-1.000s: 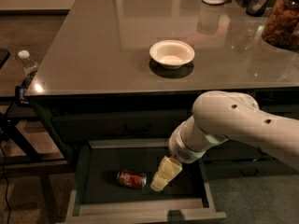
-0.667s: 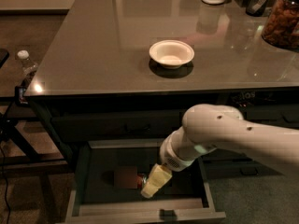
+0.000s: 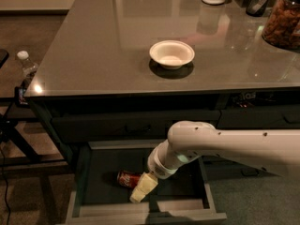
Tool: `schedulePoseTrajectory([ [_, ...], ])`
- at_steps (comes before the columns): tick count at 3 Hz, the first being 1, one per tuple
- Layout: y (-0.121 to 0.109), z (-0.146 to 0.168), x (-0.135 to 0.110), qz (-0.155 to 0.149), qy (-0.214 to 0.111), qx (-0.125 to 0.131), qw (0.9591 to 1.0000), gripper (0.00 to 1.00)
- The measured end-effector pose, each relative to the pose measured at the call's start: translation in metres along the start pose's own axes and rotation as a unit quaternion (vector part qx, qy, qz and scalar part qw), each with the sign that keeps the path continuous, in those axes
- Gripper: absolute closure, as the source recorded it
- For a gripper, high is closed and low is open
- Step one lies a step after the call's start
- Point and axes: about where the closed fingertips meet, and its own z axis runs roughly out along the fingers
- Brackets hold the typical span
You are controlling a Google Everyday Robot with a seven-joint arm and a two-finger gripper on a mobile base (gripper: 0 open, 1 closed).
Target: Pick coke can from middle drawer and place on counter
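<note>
Down in the lower middle of the frame, the open middle drawer [image 3: 101, 192] holds the coke can [image 3: 126, 177] lying on its side, with the gripper [image 3: 143, 189] just at its right end (spread or closed, I cannot tell), while a white bowl [image 3: 171, 54] stands on the counter [image 3: 93, 55].

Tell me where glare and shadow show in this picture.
Camera view: the counter mirrors pale light near its far edge; the bowl casts a dark shadow toward us; the drawer is dim, where the gripper hangs beside the can.
</note>
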Motion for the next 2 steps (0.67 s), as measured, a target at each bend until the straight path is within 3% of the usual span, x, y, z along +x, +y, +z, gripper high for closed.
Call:
schedulePoseTrajectory([
  [2, -0.002, 0.052, -0.008, 0.011, -0.017, -0.016, 0.9997, 0.00],
])
